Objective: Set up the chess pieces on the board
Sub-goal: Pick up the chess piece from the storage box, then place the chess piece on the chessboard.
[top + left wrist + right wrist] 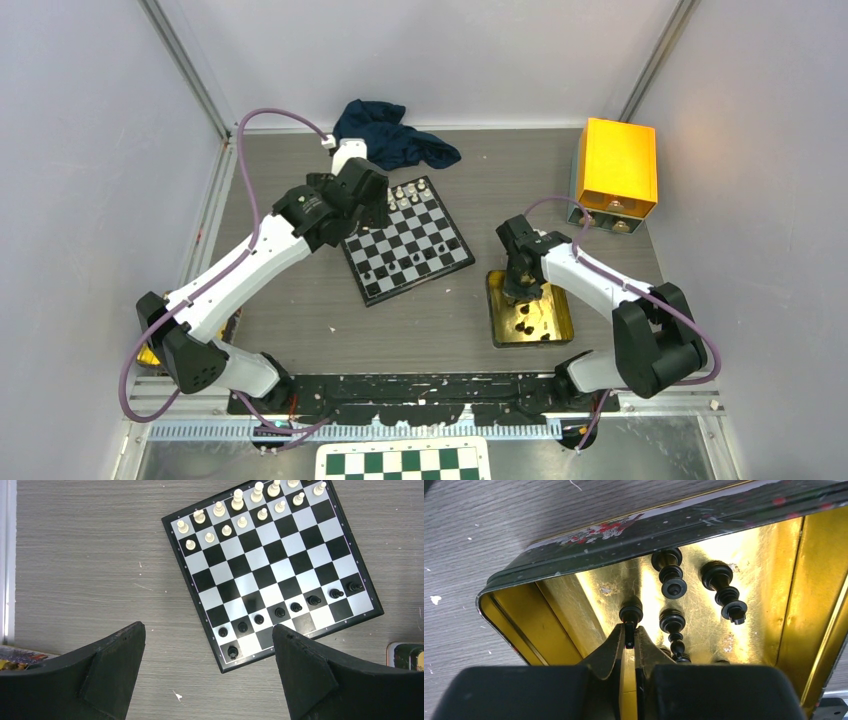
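The small black-and-silver chessboard (407,242) lies mid-table, also in the left wrist view (272,567). Silvery-white pieces (240,511) fill its two far rows. Several black pieces (280,612) stand along its near rows. My left gripper (207,677) hovers open and empty above the table beside the board's near corner. My right gripper (629,634) is down inside a gold tin (529,310) and is shut on a black piece (630,614). Several more black pieces (671,574) lie on the tin floor (764,580).
A yellow box (616,170) stands at the back right. A dark blue cloth (392,136) lies behind the board. A green-and-white checkered board (403,461) lies at the near edge. A small yellow object (148,355) sits by the left arm's base.
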Tool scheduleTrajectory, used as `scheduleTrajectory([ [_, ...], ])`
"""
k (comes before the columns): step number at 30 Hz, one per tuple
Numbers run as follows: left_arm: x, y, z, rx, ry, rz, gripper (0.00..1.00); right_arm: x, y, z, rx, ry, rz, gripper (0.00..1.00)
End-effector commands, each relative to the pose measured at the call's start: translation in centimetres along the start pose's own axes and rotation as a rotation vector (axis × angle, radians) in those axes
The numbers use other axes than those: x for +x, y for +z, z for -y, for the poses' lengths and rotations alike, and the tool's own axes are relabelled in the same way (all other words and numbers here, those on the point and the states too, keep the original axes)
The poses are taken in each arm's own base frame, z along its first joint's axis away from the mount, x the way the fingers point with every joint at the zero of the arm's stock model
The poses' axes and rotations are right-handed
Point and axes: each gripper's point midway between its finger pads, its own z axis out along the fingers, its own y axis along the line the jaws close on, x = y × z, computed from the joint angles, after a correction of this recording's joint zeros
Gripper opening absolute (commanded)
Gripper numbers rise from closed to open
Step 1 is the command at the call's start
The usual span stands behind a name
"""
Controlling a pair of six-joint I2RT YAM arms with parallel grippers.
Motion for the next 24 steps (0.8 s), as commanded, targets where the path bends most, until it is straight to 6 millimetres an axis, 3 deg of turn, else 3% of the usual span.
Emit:
scheduleTrajectory([
  [1,-2.1,-0.7,0.1,0.021,-0.040,0.061,0.99,-0.9,-1.0,0.1,0.001,0.000,0.036,0.00],
  [5,-2.2,-0.9,-0.2,0.015,-0.037,0.068,0.99,-1.4,-2.1,0.3,0.006,-0.002,0.060,0.01],
  [14,-2.7,-1.3,-1.9,-0.025,-0.044,0.092,0.99,-3.9,-7.3,-1.2,-0.065,-0.047,0.124,0.01],
  [19,-3.0,-2.1,-3.9,-0.052,-0.077,0.112,0.99,-5.1,-9.5,-3.8,-0.122,-0.115,0.135,0.00],
  [24,-2.9,-3.8,-6.7,-0.088,-0.114,0.140,0.99,-5.7,-10.4,-8.4,-0.167,-0.226,0.140,0.01],
])
